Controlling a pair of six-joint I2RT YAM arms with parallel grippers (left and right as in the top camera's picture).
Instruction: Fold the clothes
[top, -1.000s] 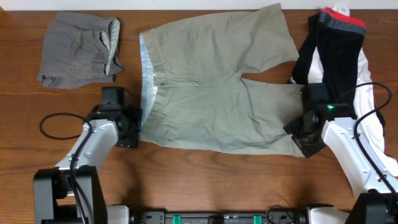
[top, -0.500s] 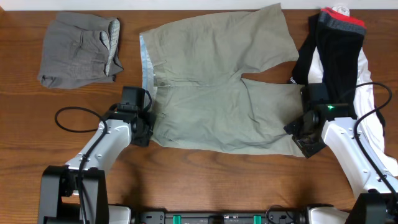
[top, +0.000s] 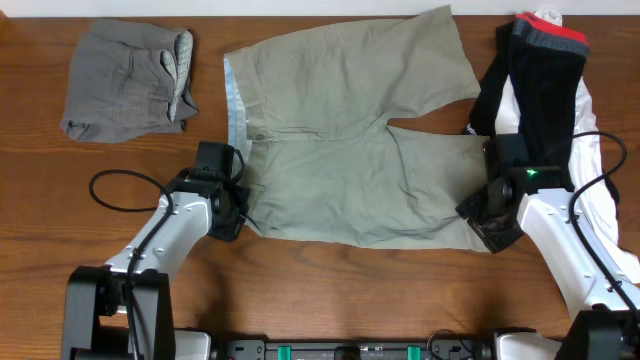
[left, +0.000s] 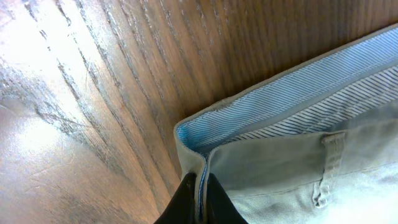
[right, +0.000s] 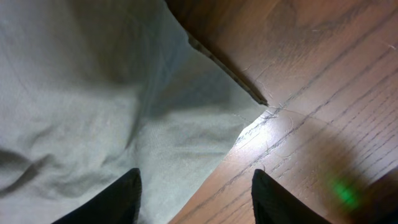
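Observation:
Khaki shorts (top: 350, 150) lie spread flat in the middle of the table, waistband to the left and legs to the right. My left gripper (top: 240, 213) is shut on the near-left corner of the waistband. In the left wrist view the black fingertips (left: 186, 196) pinch the blue-striped waistband lining (left: 292, 106) at its folded corner. My right gripper (top: 480, 215) stands open over the near leg's hem corner (right: 261, 102). One of its fingers (right: 118, 199) is over the cloth (right: 93, 93) and the other is over bare wood.
A folded grey garment (top: 130, 80) lies at the back left. A pile of black and white clothes with a red band (top: 545, 70) lies along the right edge, beside the right arm. Black cables loop near both arms.
My left gripper has slid right onto the waistband corner and shut on it, nudging that corner rightward. The right gripper has stayed in place, its jaws slightly narrower.

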